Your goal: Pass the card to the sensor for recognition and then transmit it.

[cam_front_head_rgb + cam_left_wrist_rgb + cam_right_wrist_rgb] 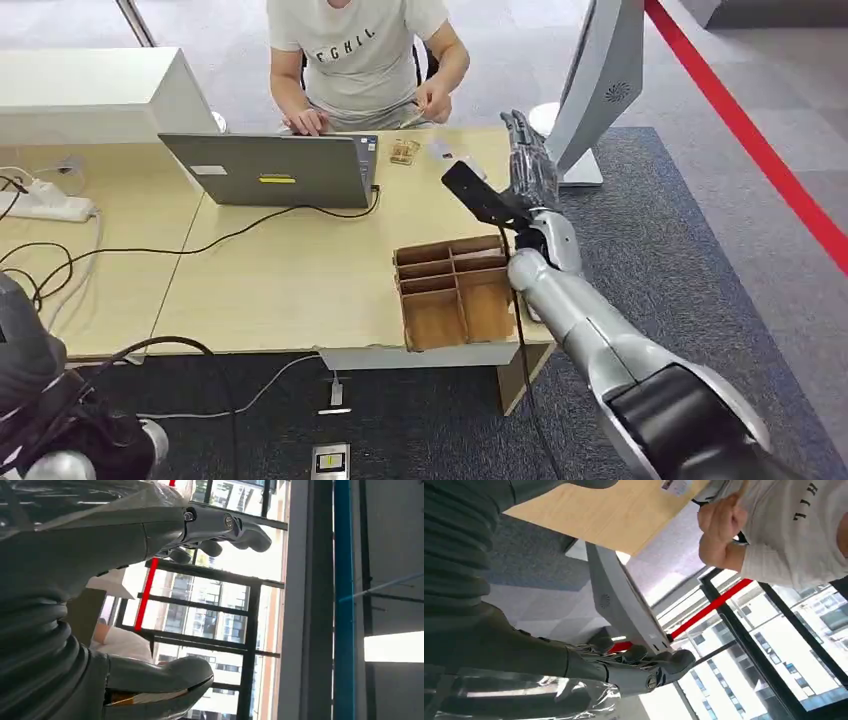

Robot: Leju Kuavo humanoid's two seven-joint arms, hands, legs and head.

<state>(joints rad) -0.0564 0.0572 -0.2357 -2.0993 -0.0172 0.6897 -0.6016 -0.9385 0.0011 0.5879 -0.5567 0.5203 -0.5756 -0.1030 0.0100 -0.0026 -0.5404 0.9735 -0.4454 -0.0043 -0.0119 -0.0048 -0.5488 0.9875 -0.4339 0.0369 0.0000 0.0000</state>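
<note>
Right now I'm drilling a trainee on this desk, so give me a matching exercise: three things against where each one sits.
Things:
1. grey open laptop
2. brown cardboard divider box
3. white power strip

Places:
A. table's near edge, beside the right arm
B. far left of the table
C. in front of the seated person

Pairs: 1-C, 2-A, 3-B
</note>
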